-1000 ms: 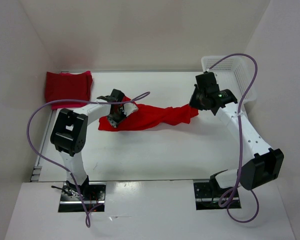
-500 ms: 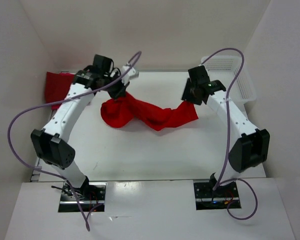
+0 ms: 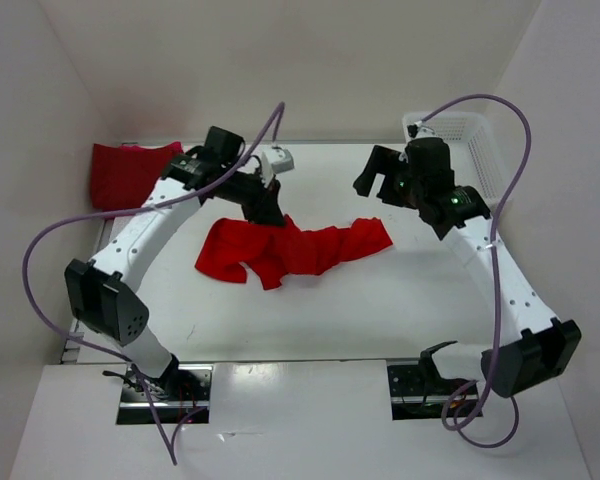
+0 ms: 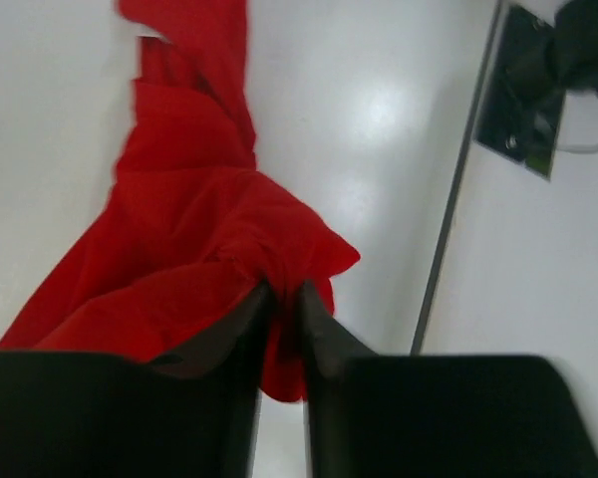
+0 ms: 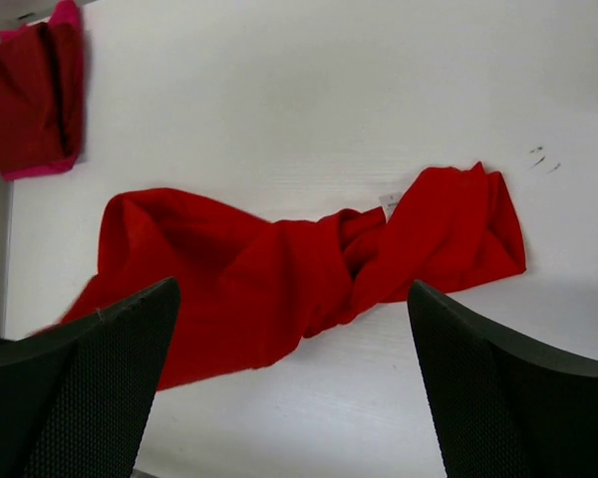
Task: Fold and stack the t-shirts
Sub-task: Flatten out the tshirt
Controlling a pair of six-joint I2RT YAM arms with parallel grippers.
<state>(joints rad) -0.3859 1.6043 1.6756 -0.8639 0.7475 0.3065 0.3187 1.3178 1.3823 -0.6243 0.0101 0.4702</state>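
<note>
**A:** How far along is it?

**B:** Two of three done, I'd judge. At the far left a folded stack (image 3: 130,172) sits by the table (image 3: 380,295) edge, dark maroon on top with pink peeking out underneath.

**A:** And the third?

**B:** The left gripper (image 3: 267,208) is clenched on a fold of the bright red t-shirt (image 3: 300,250). The shirt lies mid-table, twisted into a rumpled rope with its white tag (image 5: 389,200) showing. It isn't spread, folded or stacked yet.

**A:** The right side?

**B:** The right gripper (image 3: 378,178) hangs over the shirt's right end, jaws wide, holding nothing, with the white basket (image 3: 480,140) beyond it
</note>
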